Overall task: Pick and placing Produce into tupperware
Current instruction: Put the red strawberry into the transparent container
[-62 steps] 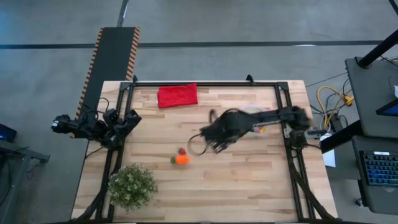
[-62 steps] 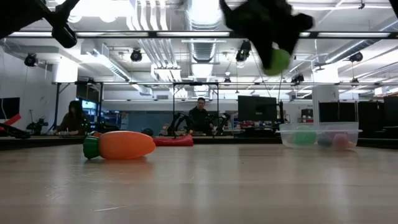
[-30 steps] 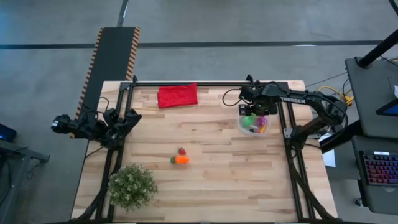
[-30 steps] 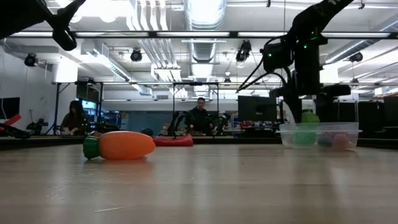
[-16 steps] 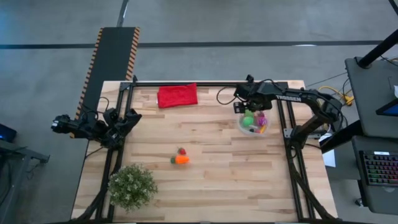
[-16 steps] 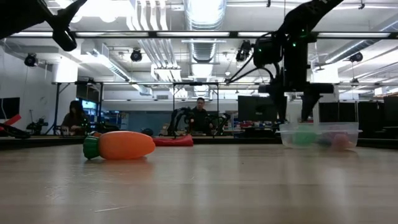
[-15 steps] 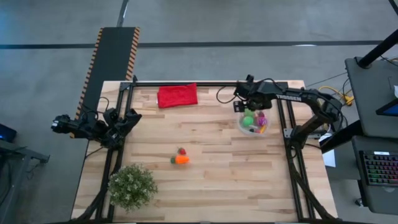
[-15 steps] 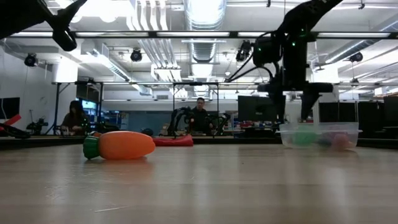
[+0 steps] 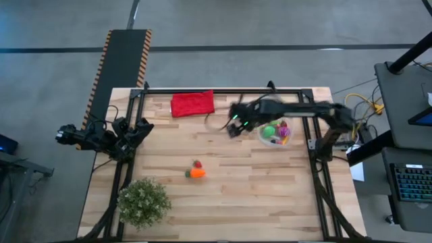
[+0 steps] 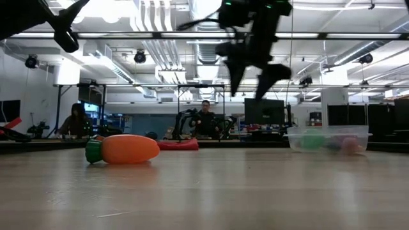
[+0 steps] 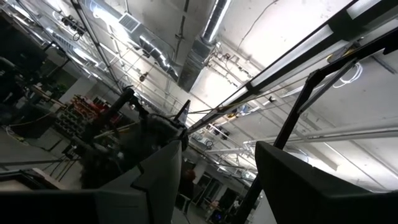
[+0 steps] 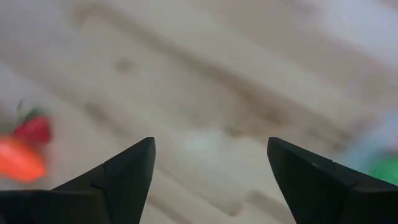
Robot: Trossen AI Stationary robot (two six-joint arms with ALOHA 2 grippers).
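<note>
My right claw [image 9: 233,128] hangs empty, fingers spread, just beside the tupperware [image 9: 275,132].
2 pieces of produce lie mid-table, well apart from me: the toy carrot [image 9: 196,173] touching a small red strawberry [image 9: 196,164]. Because they touch, I judge that closing on 1 could nudge the other away, or the rounded carrot could roll off my fingers. My left claw [image 11: 214,180] is parked above the table's left side, fingers apart.

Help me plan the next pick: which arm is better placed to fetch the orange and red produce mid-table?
Right. The right gripper hangs open and empty over the table beside the tupperware, heading toward the orange piece. The left gripper waits at the table's left edge.
</note>
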